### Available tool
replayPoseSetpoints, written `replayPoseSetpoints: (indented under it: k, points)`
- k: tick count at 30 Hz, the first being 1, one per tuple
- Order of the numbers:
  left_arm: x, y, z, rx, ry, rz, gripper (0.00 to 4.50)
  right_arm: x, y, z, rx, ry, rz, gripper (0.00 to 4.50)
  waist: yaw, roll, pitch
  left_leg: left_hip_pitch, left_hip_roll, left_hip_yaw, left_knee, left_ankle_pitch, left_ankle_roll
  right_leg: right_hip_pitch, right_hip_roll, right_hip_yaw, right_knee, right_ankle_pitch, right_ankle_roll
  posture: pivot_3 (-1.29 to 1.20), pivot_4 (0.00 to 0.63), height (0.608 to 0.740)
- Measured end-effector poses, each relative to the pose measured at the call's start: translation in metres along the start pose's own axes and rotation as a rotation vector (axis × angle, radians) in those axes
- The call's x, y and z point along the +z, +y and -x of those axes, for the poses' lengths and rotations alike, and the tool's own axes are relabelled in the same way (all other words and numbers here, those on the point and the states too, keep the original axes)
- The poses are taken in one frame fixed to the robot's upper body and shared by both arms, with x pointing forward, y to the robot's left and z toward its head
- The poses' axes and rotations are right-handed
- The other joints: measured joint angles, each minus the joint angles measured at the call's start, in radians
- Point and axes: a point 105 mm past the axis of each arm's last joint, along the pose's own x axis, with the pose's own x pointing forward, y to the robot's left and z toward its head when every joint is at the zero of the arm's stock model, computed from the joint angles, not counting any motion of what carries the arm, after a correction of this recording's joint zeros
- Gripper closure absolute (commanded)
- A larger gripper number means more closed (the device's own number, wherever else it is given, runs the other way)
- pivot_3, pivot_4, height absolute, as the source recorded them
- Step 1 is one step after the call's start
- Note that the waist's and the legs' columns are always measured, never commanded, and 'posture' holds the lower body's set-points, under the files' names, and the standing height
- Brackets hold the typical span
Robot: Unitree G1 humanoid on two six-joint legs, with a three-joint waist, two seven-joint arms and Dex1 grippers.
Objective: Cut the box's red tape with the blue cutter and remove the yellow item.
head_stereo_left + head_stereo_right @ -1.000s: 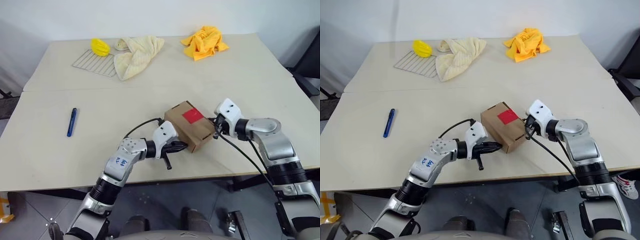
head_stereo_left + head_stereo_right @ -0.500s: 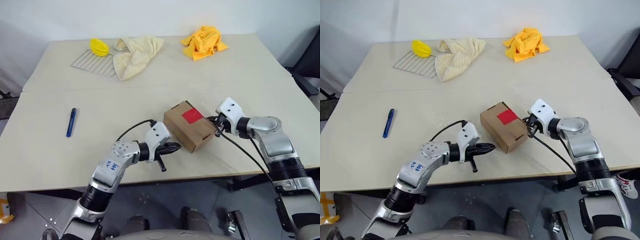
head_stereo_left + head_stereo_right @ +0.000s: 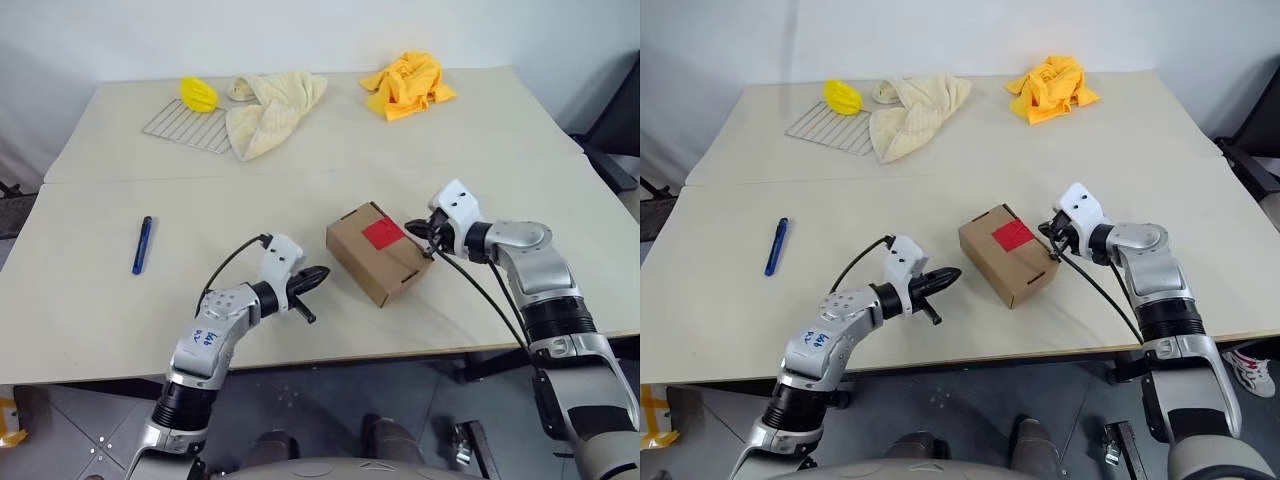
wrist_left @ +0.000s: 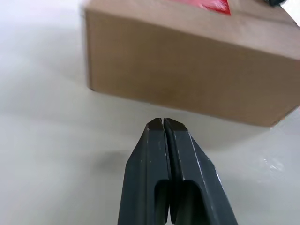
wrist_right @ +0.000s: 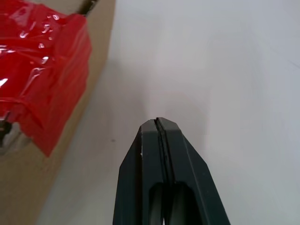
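Table is beige w/ a seam running across its middle. Far side, L to R: wire rack w/ a bright yellow ridged object on its far corner, a cream towel overlapping the rack's R edge, and a crumpled orange-yellow cloth well apart to the R. None of these sit near the arms. The blue cutter lies alone on the near half, well L of everything, roughly lengthwise front-to-back; bare table between it and the left tool. The box sits near centre, turned at an angle, flaps down, the red tape on its top. Left tool is just L of the box, tip pointing at it, a small gap between; fingers pressed together, holding nothing. Right tool is at the box's R far corner, close against it; contact can't be told from the head views; it's closed too, empty. Black cables loop from both wrists; the R one trails past the box's near R corner. Left wrist view adds the box's plain side wall head-on, w/ a sliver of tape at the top edge, clear table before the fingertips. Right wrist view adds the tape up close: glossy, wrinkled, folding over the box edge, beside the shut fingertips. Yellow item: visible on the rack, box closed.
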Motion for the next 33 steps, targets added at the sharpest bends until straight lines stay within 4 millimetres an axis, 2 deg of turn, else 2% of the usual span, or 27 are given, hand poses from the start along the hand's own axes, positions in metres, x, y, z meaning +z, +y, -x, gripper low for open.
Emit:
replayPoseSetpoints:
  k: [6, 12, 20, 24, 33]
  points:
    - [0.002, -0.011, -0.002, -0.056, 0.003, 0.016, 4.46, 0.000, 0.022, 0.001, 0.101, 0.013, 0.025, 4.50, 0.002, 0.000, 0.000, 0.000, 0.000, 0.000, 0.001, 0.000, 0.000, 0.000, 0.000, 0.000, 0.001, 0.000, 0.000, 0.00, 0.150, 0.740]
    - [0.015, -0.022, 0.004, -0.096, -0.012, 0.006, 4.46, -0.003, 0.028, 0.006, 0.126, 0.031, 0.029, 4.50, 0.001, 0.000, 0.000, 0.000, 0.000, 0.000, 0.001, 0.000, 0.000, 0.000, 0.000, 0.000, 0.001, 0.000, 0.000, 0.00, 0.150, 0.740]
    - [0.020, -0.034, 0.009, -0.147, 0.009, 0.012, 4.46, -0.002, 0.043, 0.008, 0.191, 0.040, 0.050, 4.50, 0.002, 0.000, 0.000, 0.000, 0.000, 0.000, 0.001, 0.000, 0.000, 0.000, 0.000, 0.000, 0.001, 0.000, 0.000, 0.00, 0.150, 0.740]
    - [0.018, -0.038, 0.011, -0.157, 0.027, 0.016, 4.46, -0.002, 0.045, 0.010, 0.201, 0.045, 0.056, 4.50, 0.002, 0.000, 0.000, 0.000, 0.000, 0.000, 0.001, 0.000, 0.000, 0.000, 0.000, 0.000, 0.001, 0.000, 0.000, 0.00, 0.150, 0.740]
    - [0.013, -0.062, 0.014, -0.219, 0.045, 0.042, 4.46, 0.002, 0.049, 0.011, 0.220, 0.035, 0.068, 4.50, 0.003, 0.000, 0.000, 0.000, 0.000, 0.000, 0.001, 0.000, 0.000, 0.000, 0.000, 0.001, 0.001, 0.000, 0.000, 0.00, 0.150, 0.740]
